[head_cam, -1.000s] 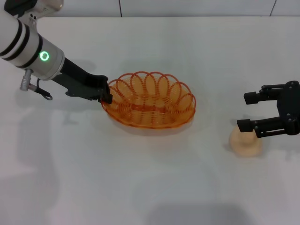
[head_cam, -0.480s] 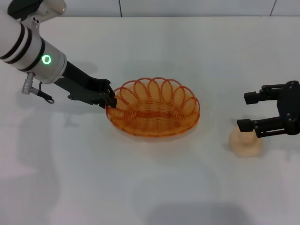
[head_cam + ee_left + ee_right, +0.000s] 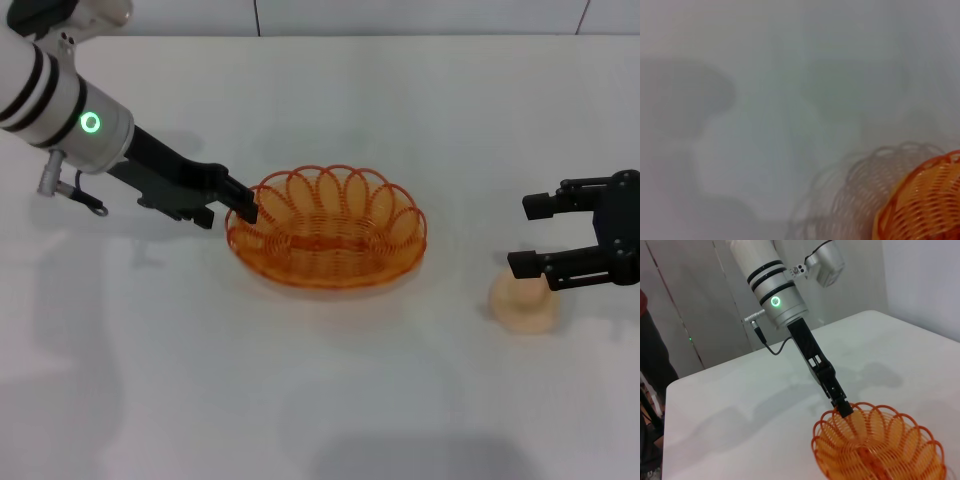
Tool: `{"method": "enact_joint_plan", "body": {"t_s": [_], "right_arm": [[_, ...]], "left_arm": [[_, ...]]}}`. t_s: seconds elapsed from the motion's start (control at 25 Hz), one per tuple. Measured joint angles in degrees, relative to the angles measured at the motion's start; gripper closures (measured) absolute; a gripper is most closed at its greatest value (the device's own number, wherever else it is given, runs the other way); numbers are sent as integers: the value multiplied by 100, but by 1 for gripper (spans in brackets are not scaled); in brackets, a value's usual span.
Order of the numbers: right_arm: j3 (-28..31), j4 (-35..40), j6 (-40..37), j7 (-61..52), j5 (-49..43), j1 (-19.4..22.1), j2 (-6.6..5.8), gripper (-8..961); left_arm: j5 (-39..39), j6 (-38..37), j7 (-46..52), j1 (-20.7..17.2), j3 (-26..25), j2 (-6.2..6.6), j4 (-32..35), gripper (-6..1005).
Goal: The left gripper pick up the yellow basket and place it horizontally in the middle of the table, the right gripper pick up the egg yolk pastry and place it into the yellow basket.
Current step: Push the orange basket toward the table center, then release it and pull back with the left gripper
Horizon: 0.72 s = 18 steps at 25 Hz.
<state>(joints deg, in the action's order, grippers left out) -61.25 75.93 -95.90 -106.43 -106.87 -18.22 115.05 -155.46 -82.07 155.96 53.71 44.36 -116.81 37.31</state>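
**Wicker basket at mid-table, pastry waiting under the right claw**

Wickerwork is what the yellow basket (image 3: 326,237) is made of, looped petal sides over a spiral bottom, so it is judged light, fairly stiff and springy rather than fragile; the rim loops are judged the natural hold, thin enough to be pinched between two fingers; the basket is seen resting flat on the table (image 3: 320,400), long axis across the view, roughly central. The left gripper (image 3: 245,210) is placed at the basket's left rim, tip against or just over a loop; its jaws are parted, not closed on the rim.

The egg yolk pastry (image 3: 523,303) is found on the table well to the right of the basket; it is judged soft, light and easily crushed or crumbled, so a gentle hold across its round sides is called for. The right gripper (image 3: 530,236) is held just above it with jaws wide open, nothing between them.

Bare tabletop lies between pastry and basket; the far table edge is seen well behind both; only the raised rim loops need to be cleared on the way in.
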Motion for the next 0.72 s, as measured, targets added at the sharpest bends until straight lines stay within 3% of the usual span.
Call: {"method": "enact_joint_plan", "body": {"t_s": [0.2, 0.44, 0.48, 0.72], "right_arm": [[23, 0, -13, 0, 0, 37, -4, 176], [26, 0, -19, 0, -1, 48, -8, 177], [25, 0, -17, 0, -2, 48, -9, 177], [25, -60, 22, -24, -182, 19, -9, 178]], "left_arm": [[356, -8, -326, -9, -6, 64, 206, 464], [1029, -14, -823, -225, -14, 75, 770, 236], [1260, -12, -1009, -317, -13, 76, 958, 106], [1989, -201, -1984, -678, -8, 63, 1401, 106]]}}
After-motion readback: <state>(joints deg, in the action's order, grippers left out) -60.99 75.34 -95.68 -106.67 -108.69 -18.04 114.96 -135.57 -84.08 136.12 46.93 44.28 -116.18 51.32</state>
